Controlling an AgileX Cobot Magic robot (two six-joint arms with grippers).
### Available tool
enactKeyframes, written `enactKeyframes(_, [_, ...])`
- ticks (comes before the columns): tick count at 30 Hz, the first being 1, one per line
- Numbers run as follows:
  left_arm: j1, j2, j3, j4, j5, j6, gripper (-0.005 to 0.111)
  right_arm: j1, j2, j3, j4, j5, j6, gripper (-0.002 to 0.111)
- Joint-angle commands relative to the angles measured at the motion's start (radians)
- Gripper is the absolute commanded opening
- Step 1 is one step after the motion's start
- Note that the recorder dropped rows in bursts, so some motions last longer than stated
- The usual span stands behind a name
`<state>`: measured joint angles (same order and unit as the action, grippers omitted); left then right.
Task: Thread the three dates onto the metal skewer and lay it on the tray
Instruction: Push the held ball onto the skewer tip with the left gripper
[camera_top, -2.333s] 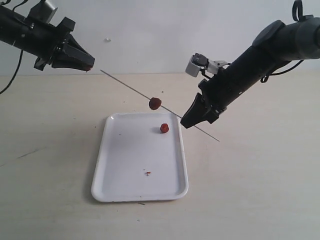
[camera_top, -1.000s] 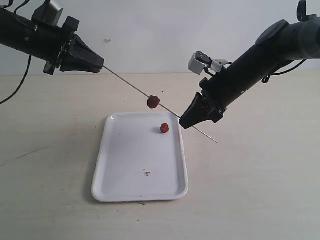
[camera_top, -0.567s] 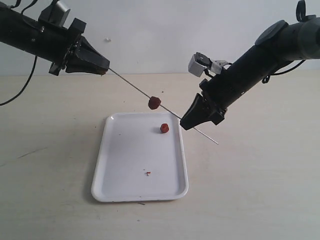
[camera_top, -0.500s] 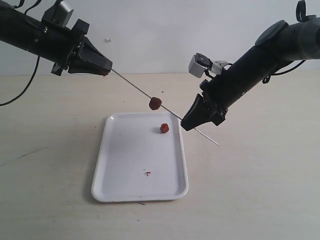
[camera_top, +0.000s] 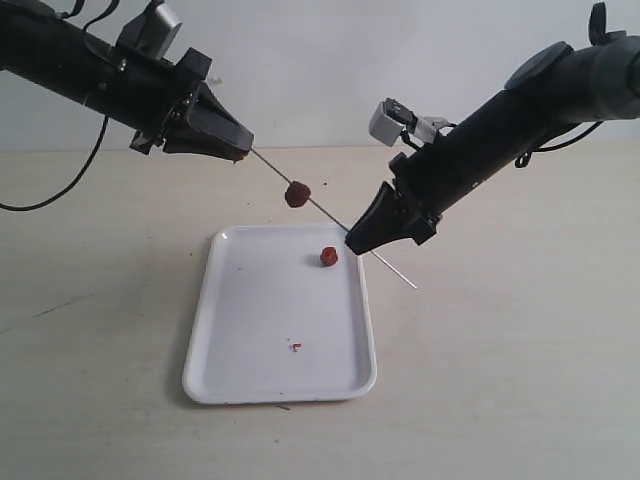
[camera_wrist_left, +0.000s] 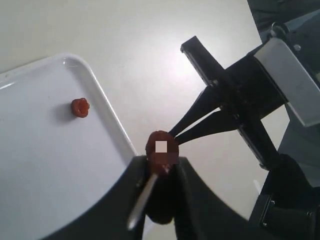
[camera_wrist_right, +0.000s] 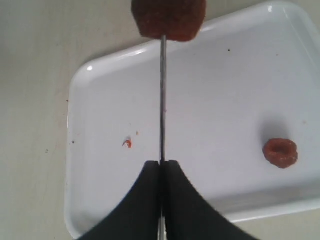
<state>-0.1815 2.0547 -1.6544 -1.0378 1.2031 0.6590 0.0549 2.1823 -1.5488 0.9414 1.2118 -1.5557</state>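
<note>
The metal skewer (camera_top: 325, 212) slants in the air above the white tray (camera_top: 262, 320). My right gripper (camera_top: 352, 240) is shut on it near its lower end (camera_wrist_right: 161, 162). One date (camera_top: 297, 193) is threaded on the rod (camera_wrist_right: 162, 90), and in the right wrist view this date (camera_wrist_right: 169, 17) sits at the frame's edge. My left gripper (camera_top: 242, 156) is shut on a second, dark date (camera_wrist_left: 162, 202), and the skewer's upper end (camera_wrist_left: 142, 192) runs in between its fingers. The smaller, redder date (camera_top: 329, 256) lies on the tray near its far right rim (camera_wrist_right: 280, 152).
A tiny red crumb (camera_top: 296, 348) lies near the tray's middle (camera_wrist_right: 127, 143). The tray rests on a pale tabletop (camera_top: 500, 380) with a white wall behind. Both black arms reach in over the tray's far end.
My left gripper has travelled right and down along the skewer's line, and the upper end is now between its fingers. The right gripper, skewer and threaded date shifted slightly left.
</note>
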Motion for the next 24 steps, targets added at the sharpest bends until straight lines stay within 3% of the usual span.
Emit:
enactKeyframes(1, [-0.020,-0.002,0.002,-0.011,0.018,0.016,0.018,0.026,-0.004,-0.003,0.064,0.004,-0.012,0.000])
enactKeyframes(9, [-0.026,-0.002,0.002,0.001,0.018,0.030,0.021,0.028,-0.004,-0.003,0.124,-0.015,-0.006,0.000])
enactKeyframes(16, [-0.029,-0.002,0.002,0.008,0.018,0.039,0.044,0.032,-0.004,-0.003,0.169,-0.015,-0.006,0.000])
enactKeyframes(24, [-0.029,-0.002,0.002,0.010,0.018,0.041,0.045,0.032,-0.004,-0.003,0.180,-0.015,-0.004,0.000])
